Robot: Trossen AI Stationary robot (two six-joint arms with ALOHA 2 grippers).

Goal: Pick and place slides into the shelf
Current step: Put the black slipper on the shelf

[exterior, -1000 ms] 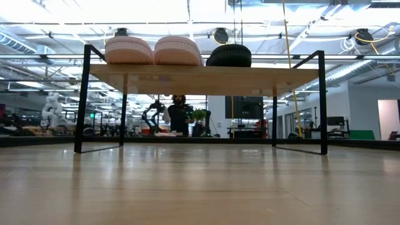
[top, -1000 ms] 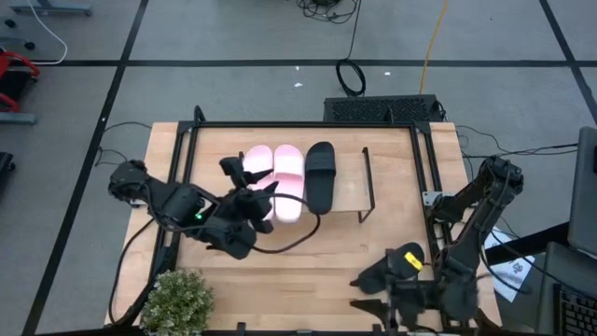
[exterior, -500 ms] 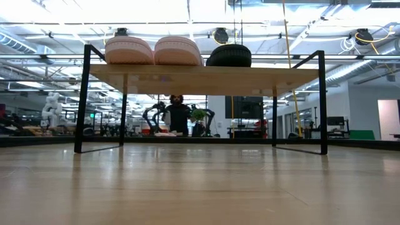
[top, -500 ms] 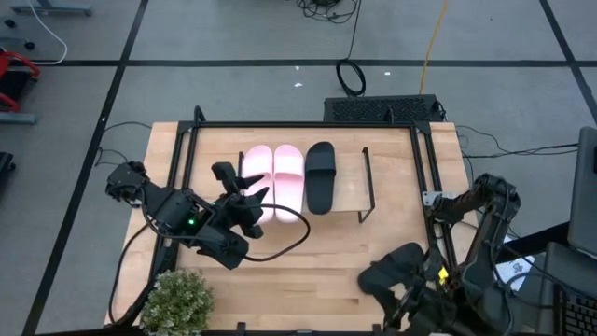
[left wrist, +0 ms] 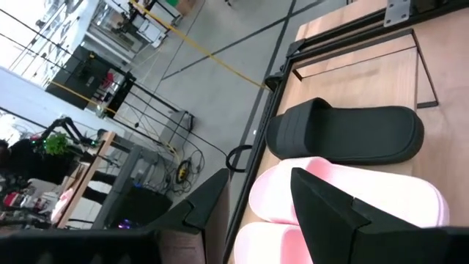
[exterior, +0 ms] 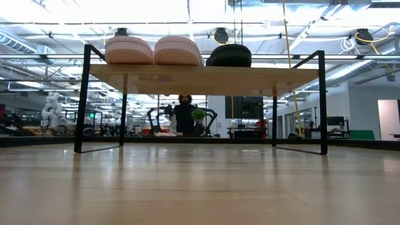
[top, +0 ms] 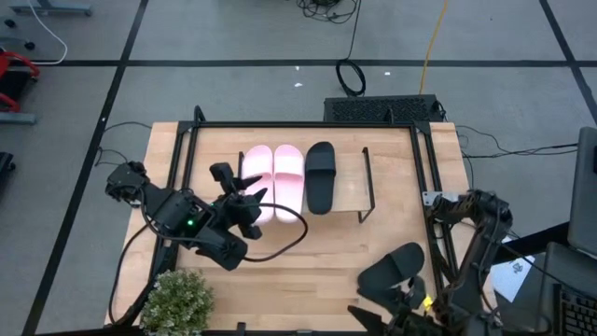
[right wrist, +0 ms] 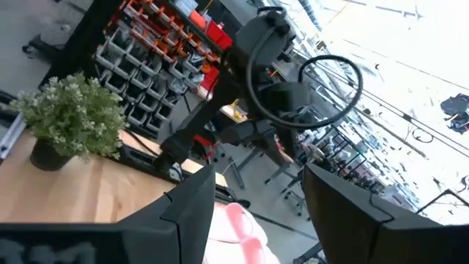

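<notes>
Two light pink slides [top: 258, 177] [top: 289, 175] and one black slide [top: 320, 175] lie side by side, soles down, on the shelf [top: 347, 202]. In the low view they stand in a row on its board [exterior: 200, 78]. Another black slide [top: 394, 265] lies on the table near the front right. My left gripper [top: 244, 185] hovers open over the near ends of the pink slides with nothing between its fingers. My right gripper [top: 378, 315] is open at the table's near edge, just nearer than the loose black slide, and holds nothing.
A small potted plant [top: 177, 297] stands at the near left corner of the table. A black frame [top: 424, 168] runs around the table's far part. A cable [top: 280, 238] loops from the left arm across the bare wood in front of the shelf.
My right gripper has risen, drawn back toward the table's near edge and turned at the wrist, staying open. The black slide on the table has stayed where it was.
</notes>
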